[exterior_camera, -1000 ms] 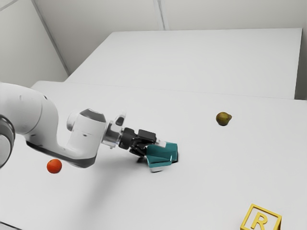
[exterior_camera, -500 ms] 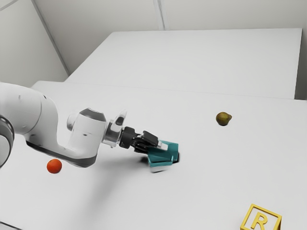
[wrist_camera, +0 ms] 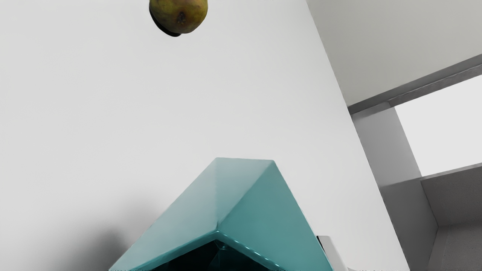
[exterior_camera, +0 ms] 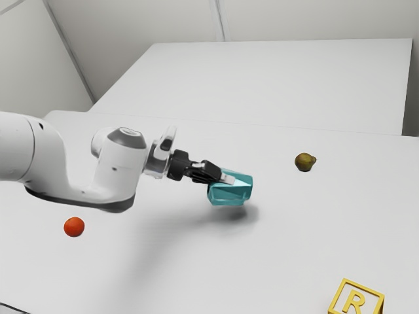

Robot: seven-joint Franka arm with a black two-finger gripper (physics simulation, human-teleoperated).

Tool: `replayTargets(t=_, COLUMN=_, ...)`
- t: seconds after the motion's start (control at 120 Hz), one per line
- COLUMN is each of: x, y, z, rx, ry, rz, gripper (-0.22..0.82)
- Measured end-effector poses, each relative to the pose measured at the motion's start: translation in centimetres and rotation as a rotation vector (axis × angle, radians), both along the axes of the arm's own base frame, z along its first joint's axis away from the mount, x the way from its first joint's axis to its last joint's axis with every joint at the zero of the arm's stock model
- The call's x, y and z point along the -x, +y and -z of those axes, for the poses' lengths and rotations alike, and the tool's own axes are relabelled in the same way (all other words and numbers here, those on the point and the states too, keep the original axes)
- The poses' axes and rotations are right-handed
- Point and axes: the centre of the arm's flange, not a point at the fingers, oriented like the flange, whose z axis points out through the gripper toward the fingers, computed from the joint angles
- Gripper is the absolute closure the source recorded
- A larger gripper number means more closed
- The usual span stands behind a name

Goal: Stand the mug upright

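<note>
Mug (exterior_camera: 232, 193) aloft, grasped by end effector (exterior_camera: 226, 178); open tabletop (exterior_camera: 278, 180) toward pear (exterior_camera: 304, 162), table edge (wrist_camera: 357, 139) well apart.

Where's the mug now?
Exterior view, near the middle: the mug is held by the gripper above the table; nearest neighbour is the pear, toward the exterior view's right.

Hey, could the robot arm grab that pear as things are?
Probably not: the gripper is shut on the teal mug, held above the table, so it would likely have to release that before taking the pear.
</note>
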Motion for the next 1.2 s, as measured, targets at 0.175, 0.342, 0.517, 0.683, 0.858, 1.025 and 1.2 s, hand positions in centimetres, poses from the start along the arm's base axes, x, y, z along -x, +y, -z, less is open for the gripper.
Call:
replayTargets(t=0.175, x=-0.6, y=-0.8, z=-4.2, rx=-0.301, ry=-0.11, rz=0.192, gripper=0.76)
replayTargets(t=0.342, x=-0.8, y=-1.7, z=-6.0, rx=-0.619, ry=-0.154, rz=0.374, gripper=0.76)
replayTargets(t=0.517, x=-0.7, y=-1.8, z=-6.1, rx=-0.824, ry=-0.141, rz=0.457, gripper=0.76)
replayTargets(t=0.683, x=-0.8, y=-0.6, z=-5.7, rx=-0.922, ry=-0.095, rz=0.453, gripper=0.76)
replayTargets(t=0.858, x=-1.0, y=1.8, z=-5.2, rx=-0.978, ry=-0.027, rz=0.412, gripper=0.76)
replayTargets(t=1.025, x=-1.2, y=4.6, z=-4.3, rx=-1.003, ry=0.046, rz=0.355, gripper=0.76)
replayTargets(t=1.2, x=-1.6, y=7.5, z=-2.6, rx=-1.009, ry=0.122, rz=0.29, gripper=0.76)
